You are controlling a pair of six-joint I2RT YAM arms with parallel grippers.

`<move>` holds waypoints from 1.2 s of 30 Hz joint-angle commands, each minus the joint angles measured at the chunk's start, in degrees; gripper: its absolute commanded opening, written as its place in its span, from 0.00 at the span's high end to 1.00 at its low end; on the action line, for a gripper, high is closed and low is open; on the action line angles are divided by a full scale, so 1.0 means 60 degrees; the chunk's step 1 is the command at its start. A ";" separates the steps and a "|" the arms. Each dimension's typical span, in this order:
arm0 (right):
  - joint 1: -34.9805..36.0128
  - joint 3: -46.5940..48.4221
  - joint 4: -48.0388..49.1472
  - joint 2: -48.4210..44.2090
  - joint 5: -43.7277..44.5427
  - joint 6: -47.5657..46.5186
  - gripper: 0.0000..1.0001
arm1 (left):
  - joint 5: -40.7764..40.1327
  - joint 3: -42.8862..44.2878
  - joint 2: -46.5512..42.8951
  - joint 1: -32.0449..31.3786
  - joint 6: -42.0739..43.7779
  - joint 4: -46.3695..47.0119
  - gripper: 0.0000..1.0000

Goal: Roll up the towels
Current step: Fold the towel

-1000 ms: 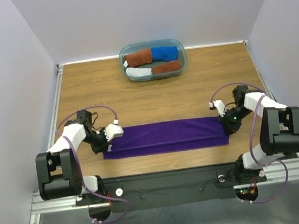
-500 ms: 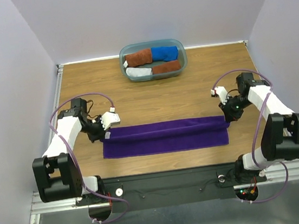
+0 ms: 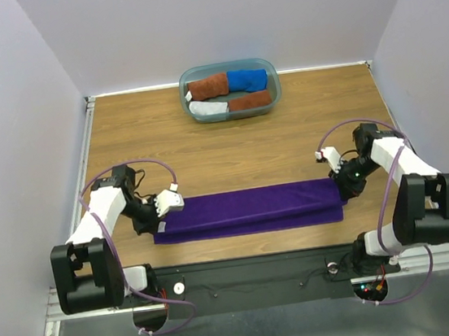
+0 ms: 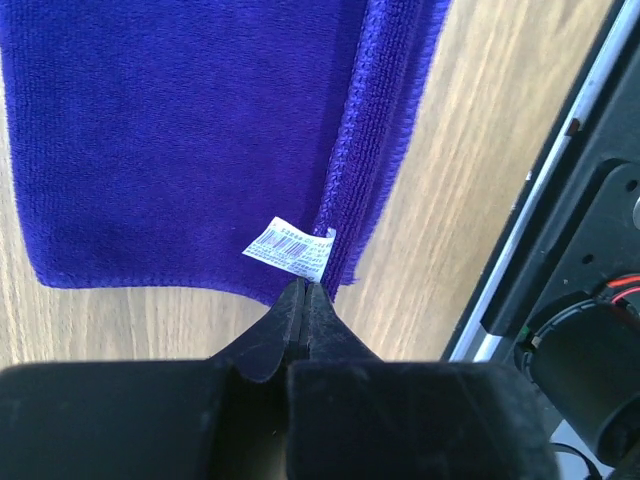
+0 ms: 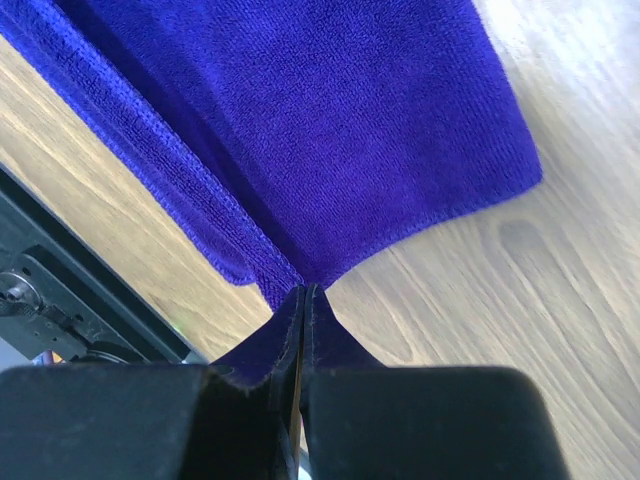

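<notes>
the left gripper (image 3: 157, 221) is pinched closed on the left end of the purple towel (image 3: 246, 210), and in its wrist view the left gripper (image 4: 303, 290) has its two black fingers pressed together with no gap, biting the cloth edge right at their tips. just ahead of those tips and a little to their left sits the white tag (image 4: 290, 245), printed with a barcode. the purple towel (image 4: 180, 130) spreads away from the gripper, a doubled hem running straight out from the fingertips, with bare wood of the worktop (image 4: 450, 180) to the gripper's right. the right gripper (image 3: 344, 190) is likewise clamped closed on the opposite end of the towel. in its own wrist view the right gripper (image 5: 303, 292) holds a corner where two layers of the purple towel (image 5: 330, 120) meet at the fingertips, one layer fanning ahead and to the right, the stitched lower edge running off to the left. from above, the towel lies flat as a long folded band stretched between the two grippers. well beyond both grippers, at the far edge of the worktop (image 3: 239, 150), stands a tub (image 3: 277, 88) holding rolled towels: a rust-brown towel (image 3: 208, 86), a blue towel (image 3: 246, 79), a pale grey towel (image 3: 209, 109) and a second brown roll (image 3: 251, 100).
</notes>
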 commanded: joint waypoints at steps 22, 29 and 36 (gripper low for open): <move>-0.0072 0.2743 -0.1583 0.0264 -0.1200 0.0214 0.48 | 0.0100 0.2082 -0.0211 -0.0067 -0.0951 -0.0298 0.56; 0.0748 0.2235 -0.0529 0.1262 -0.1057 0.1358 0.58 | 0.0600 0.2406 0.1312 -0.0081 -0.2362 0.1021 0.62; 0.1598 0.0960 0.0687 0.1979 -0.0222 0.1725 0.59 | -0.0247 0.1997 0.2470 -0.0169 -0.3065 0.1783 0.73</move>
